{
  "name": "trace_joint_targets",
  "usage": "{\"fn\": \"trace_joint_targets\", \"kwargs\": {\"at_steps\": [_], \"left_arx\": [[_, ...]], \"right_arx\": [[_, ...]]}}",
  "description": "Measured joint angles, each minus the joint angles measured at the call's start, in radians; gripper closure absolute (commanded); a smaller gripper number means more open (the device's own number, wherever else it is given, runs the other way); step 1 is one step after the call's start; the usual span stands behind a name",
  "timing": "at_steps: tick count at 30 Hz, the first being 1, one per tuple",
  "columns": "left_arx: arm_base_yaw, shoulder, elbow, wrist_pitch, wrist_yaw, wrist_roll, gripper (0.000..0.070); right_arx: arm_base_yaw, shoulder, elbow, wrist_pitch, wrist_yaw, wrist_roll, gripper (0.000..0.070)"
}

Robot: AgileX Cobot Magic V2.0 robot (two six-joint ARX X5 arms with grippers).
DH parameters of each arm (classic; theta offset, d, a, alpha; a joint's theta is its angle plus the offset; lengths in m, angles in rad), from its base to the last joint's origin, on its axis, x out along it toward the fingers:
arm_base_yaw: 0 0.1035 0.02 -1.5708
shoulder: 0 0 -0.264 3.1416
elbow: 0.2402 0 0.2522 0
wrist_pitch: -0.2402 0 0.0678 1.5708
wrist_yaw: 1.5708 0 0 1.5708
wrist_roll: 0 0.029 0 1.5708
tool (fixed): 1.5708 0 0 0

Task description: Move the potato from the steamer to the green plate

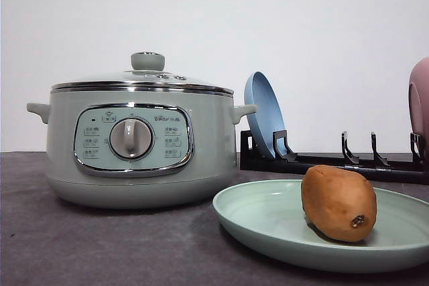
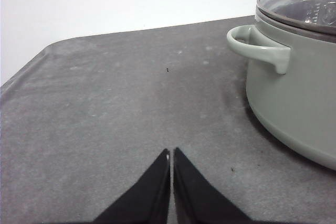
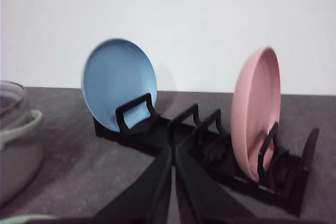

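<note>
The orange-brown potato [image 1: 338, 203] lies on the pale green plate [image 1: 268, 222] at the front right of the table. To its left stands the sage-green steamer [image 1: 137, 145] with its glass lid on; its side handle [image 2: 258, 50] and wall [image 2: 294, 98] show in the left wrist view. My left gripper [image 2: 171, 153] is shut over bare grey table beside the steamer, holding nothing. My right gripper [image 3: 173, 150] is shut and empty, facing the dish rack.
A black dish rack [image 1: 335, 162] stands behind the plate, holding an upright blue plate [image 3: 119, 83] and a pink dish [image 3: 255, 114]. The grey table [image 2: 105, 103] has free room left of the steamer. A white wall backs the scene.
</note>
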Motion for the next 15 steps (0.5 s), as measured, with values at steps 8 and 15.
{"fn": "trace_joint_targets", "kwargs": {"at_steps": [8,15], "left_arx": [[0.0,0.0,0.0,0.0,0.0,0.0,0.0699],[0.0,0.0,0.0,0.0,0.0,0.0,0.0699]], "right_arx": [[0.001,-0.081,-0.09,-0.009,0.0,0.0,0.0699],[0.008,-0.095,-0.092,-0.112,0.019,0.0,0.0699]]}}
